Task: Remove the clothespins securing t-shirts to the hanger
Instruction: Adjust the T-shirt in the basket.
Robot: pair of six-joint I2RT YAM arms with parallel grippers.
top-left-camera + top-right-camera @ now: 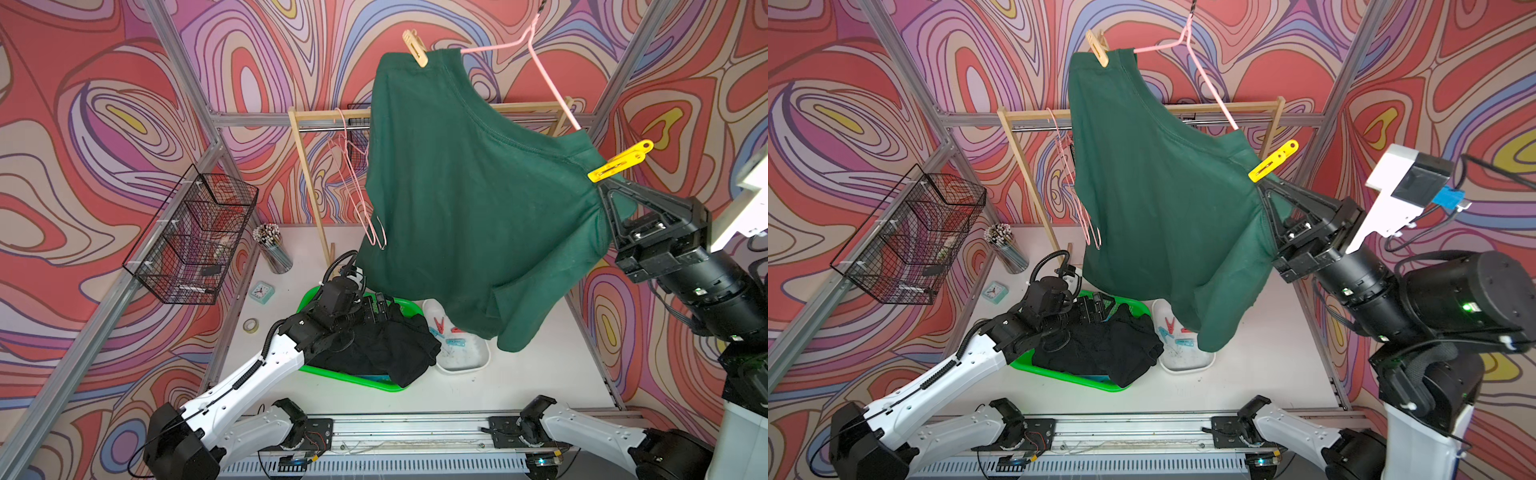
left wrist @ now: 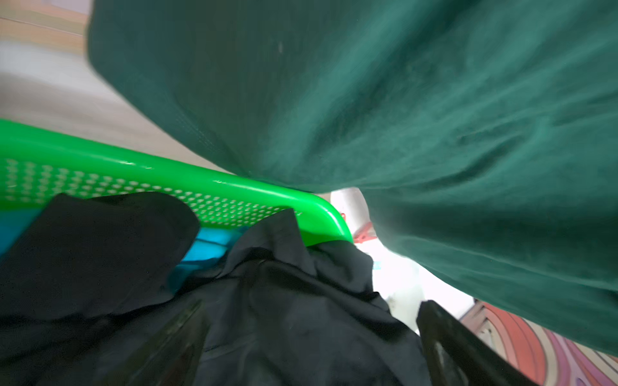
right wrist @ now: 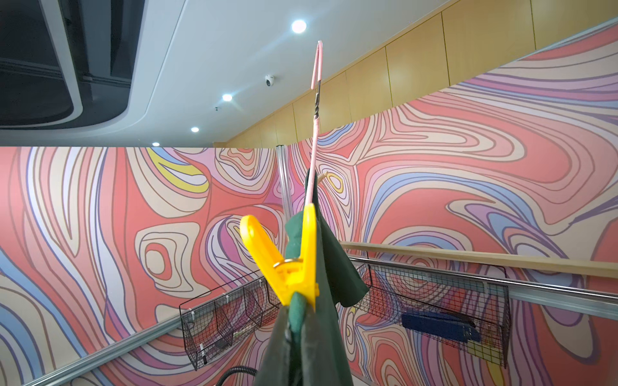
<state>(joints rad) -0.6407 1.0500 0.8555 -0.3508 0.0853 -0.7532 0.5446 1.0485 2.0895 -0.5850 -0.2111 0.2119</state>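
Clothespins pin the dark green t-shirt (image 1: 478,208) to the pink hanger (image 1: 554,83): a tan clothespin (image 1: 415,48) at the raised shoulder and a yellow clothespin (image 1: 620,161) at the lower one. Your right gripper (image 1: 603,192) is clamped tight on a fold of the green cloth just below the yellow clothespin. Your left gripper (image 2: 311,320) hangs with its jaws spread wide, holding nothing, over the black t-shirt (image 2: 284,300) heaped in the green basket (image 2: 234,187). A red clothespin (image 1: 439,324) and a light blue clothespin (image 1: 455,342) lie in the white tray (image 1: 461,361) beside it.
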